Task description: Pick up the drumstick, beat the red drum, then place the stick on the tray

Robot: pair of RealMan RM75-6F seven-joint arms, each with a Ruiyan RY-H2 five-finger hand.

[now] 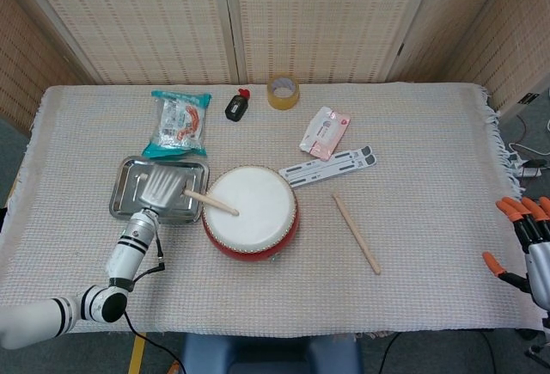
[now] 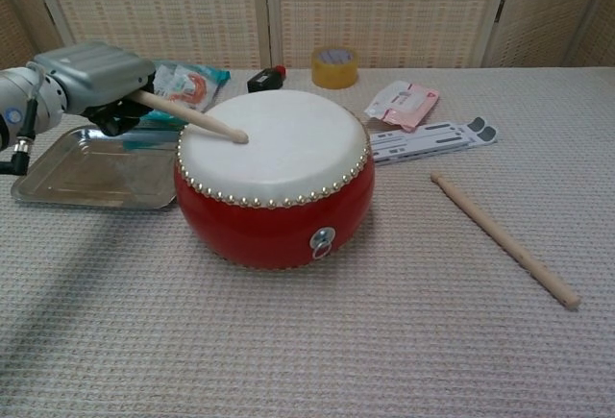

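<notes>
Covering the table, pale woven cloth (image 1: 430, 133), wicker screens (image 1: 326, 13) behind, left hand (image 2: 91, 72) clamping drumstick (image 2: 192, 120) (right hand (image 1: 528, 236) fingers apart)

A woven beige cloth (image 1: 412, 168) covered the table, and pale wicker screen panels (image 1: 318, 17) stood behind it.

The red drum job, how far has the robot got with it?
Picking up looks done: the left hand holds a drumstick. The beating is in hand: the stick's tip rests on the white skin of the red drum. Left to do: laying the stick on the metal tray, which sits beside the drum. The right hand waits open at the table's edge.
</notes>
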